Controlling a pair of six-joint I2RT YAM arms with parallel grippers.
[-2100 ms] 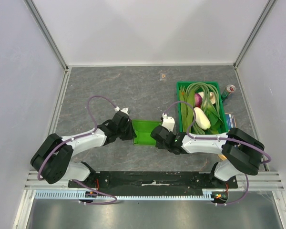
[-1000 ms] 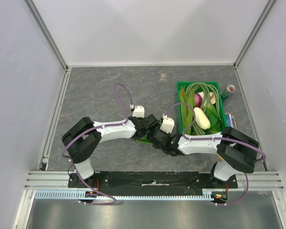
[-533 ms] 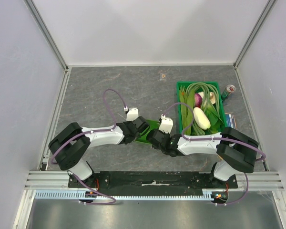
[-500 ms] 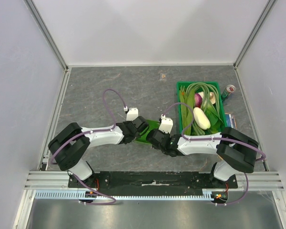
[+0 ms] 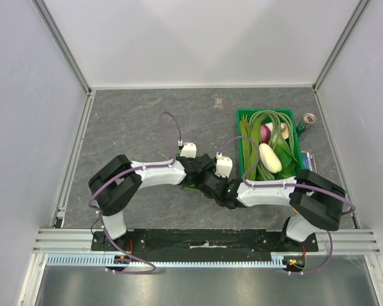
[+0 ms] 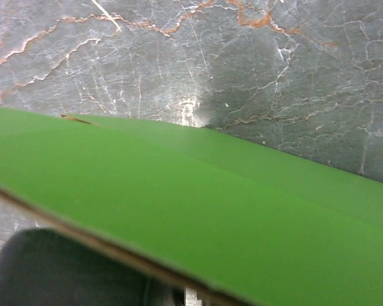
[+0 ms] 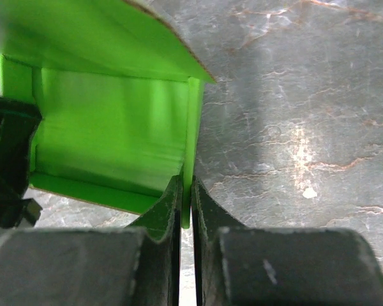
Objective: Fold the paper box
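The lime-green paper box (image 7: pixel 108 127) stands partly folded, its walls raised round a floor panel. My right gripper (image 7: pixel 186 204) is shut on the box's right wall, and the thin card edge shows between the two fingers. From above, both grippers meet over the box (image 5: pixel 192 186) and only a sliver of green shows. My left gripper (image 5: pixel 200 171) lies against the box's left side. In the left wrist view a green panel (image 6: pixel 210 210) covers about the lower half of the picture and hides the jaws; one dark finger (image 6: pixel 57 268) shows beneath the card's edge. The left jaws are shut.
A dark-green crate (image 5: pixel 242 118) of vegetables sits just right of the right wrist. A drinks can (image 5: pixel 307 119) stands beyond the crate's far right corner. White walls enclose the grey marbled table (image 5: pixel 134 121) on three sides.
The left gripper had drawn back to the left half a second ago and has now come in again over the box's left side. The right gripper kept its hold on the wall.
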